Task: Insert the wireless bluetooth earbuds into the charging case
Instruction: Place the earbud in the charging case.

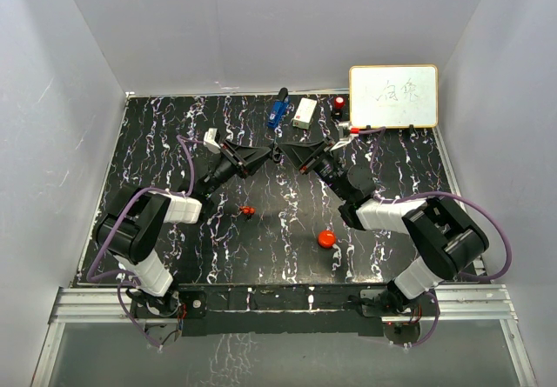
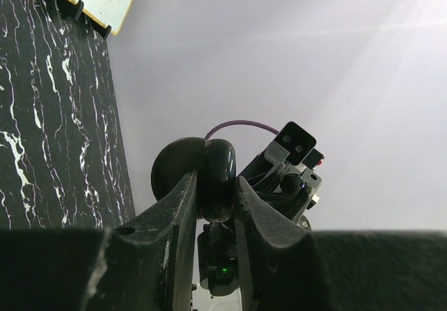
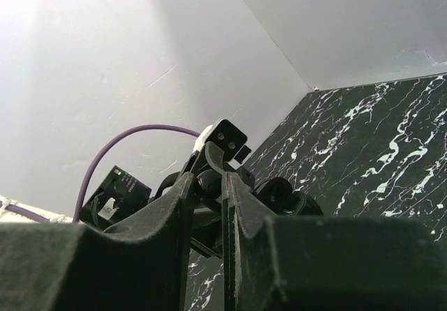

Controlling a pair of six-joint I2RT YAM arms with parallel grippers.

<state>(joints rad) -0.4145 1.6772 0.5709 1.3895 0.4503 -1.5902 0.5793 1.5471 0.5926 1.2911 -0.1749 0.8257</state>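
Both arms meet above the middle of the black marbled table (image 1: pixel 174 256). My left gripper (image 1: pixel 269 153) (image 2: pixel 216 185) is shut on a glossy black round charging case (image 2: pixel 219 163), whose lid (image 2: pixel 174 171) stands open to the left. Facing it, my right gripper (image 1: pixel 281 151) (image 3: pixel 207 180) is shut on a small dark rounded piece, the mostly black earbud (image 3: pixel 209 186). The two gripper tips almost touch. The red-and-black earbud (image 1: pixel 248 210) lies on the table below the left gripper.
A red round puck (image 1: pixel 326 238) sits near the right arm. At the back stand a blue object (image 1: pixel 278 111), a white box (image 1: pixel 305 112), a small red-and-black item (image 1: pixel 338 103) and a whiteboard (image 1: pixel 393 96). White walls enclose the table.
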